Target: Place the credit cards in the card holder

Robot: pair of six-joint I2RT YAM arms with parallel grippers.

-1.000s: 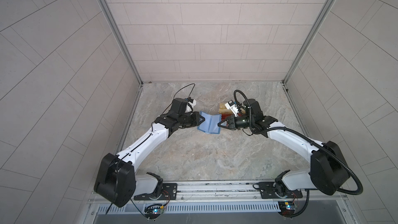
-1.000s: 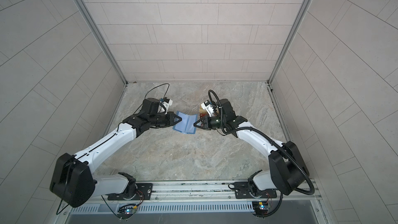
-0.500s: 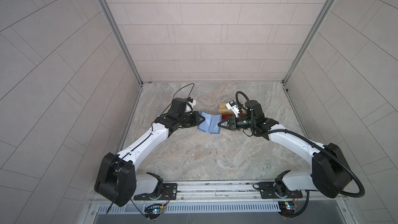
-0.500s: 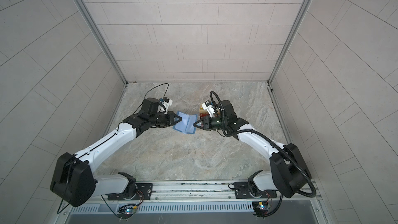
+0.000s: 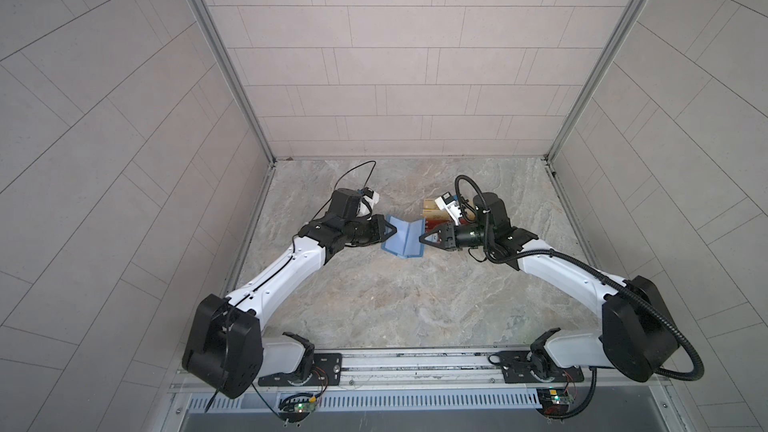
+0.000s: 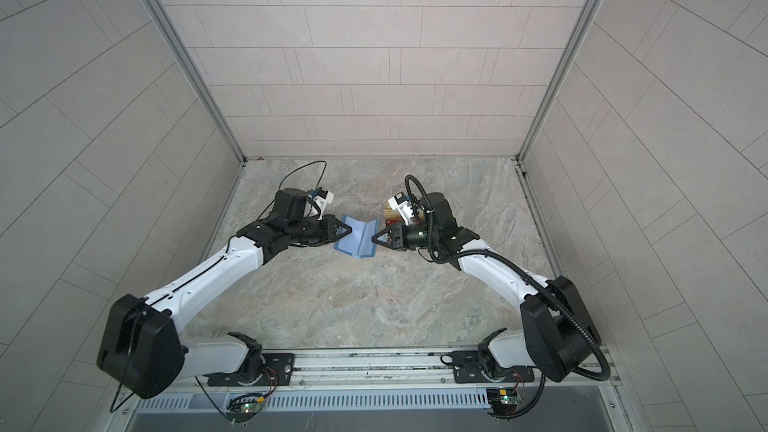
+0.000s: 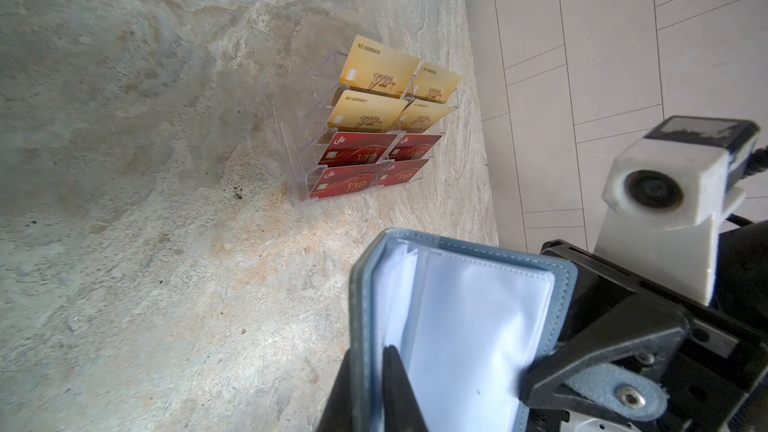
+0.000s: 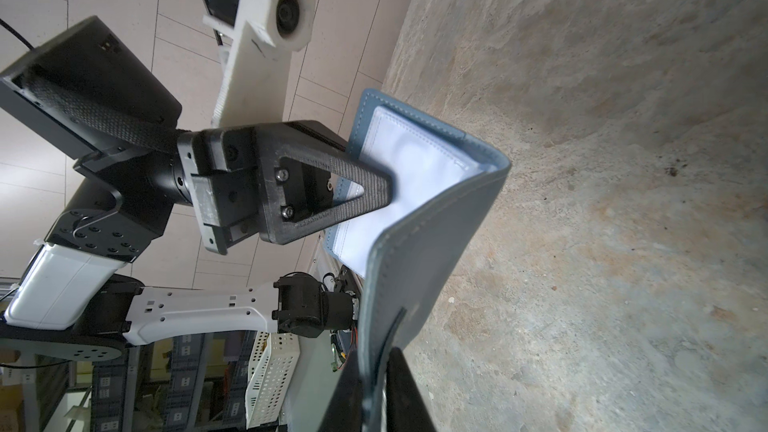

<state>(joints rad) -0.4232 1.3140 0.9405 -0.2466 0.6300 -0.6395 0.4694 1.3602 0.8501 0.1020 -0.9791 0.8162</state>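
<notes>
Slate-blue and leather-like, the card holder (image 5: 405,238) hung open like a booklet between the two grippers, over the middle of the marbled bench (image 5: 415,309) and somewhat nearer its far edge than its near one. Its pale clear sleeves (image 7: 469,326) showed inside, with no card in them. Whether its lower edge touched the bench I could not tell.

The left gripper (image 5: 392,231) was clamped on the left cover, one finger on the sleeve side and one behind. The right gripper (image 5: 422,240) was closed on the edge of the right cover, whose snap tab (image 7: 623,392) lay by its fingers.

Four red credit cards (image 7: 353,151) sat apart from the card holder in the two lower tiers of a clear acrylic rack (image 7: 286,147). Gold cards (image 7: 374,64) filled its two upper tiers. In both top views the rack stood on the bench just beyond the right gripper, toward the far edge and a little right of the middle.

A white wrist camera (image 7: 665,176) rode above the right gripper.
</notes>
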